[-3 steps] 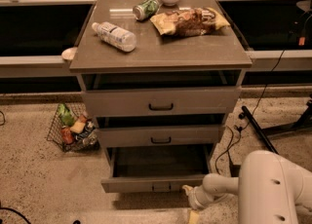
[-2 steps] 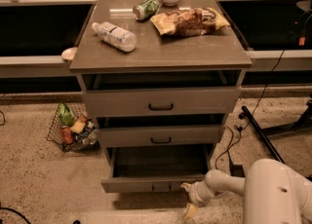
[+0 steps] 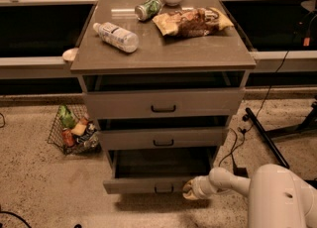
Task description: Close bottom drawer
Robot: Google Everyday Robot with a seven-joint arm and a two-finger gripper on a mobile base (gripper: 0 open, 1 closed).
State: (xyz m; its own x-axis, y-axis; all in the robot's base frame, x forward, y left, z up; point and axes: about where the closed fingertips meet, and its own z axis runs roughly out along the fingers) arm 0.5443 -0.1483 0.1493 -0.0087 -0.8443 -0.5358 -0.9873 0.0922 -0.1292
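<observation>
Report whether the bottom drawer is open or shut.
Open: the bottom drawer juts out past the middle drawer, its dark inside exposed. The tool sits by its front's right end.

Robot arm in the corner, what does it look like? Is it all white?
Mostly, yes. The arm is smooth and creamy white: a big rounded shell that narrows into a tube with a ringed, knobbly joint. The gripper at its end looks tan-yellowish and sits by the right end of the bottom drawer. No cables or markings show on it.
</observation>
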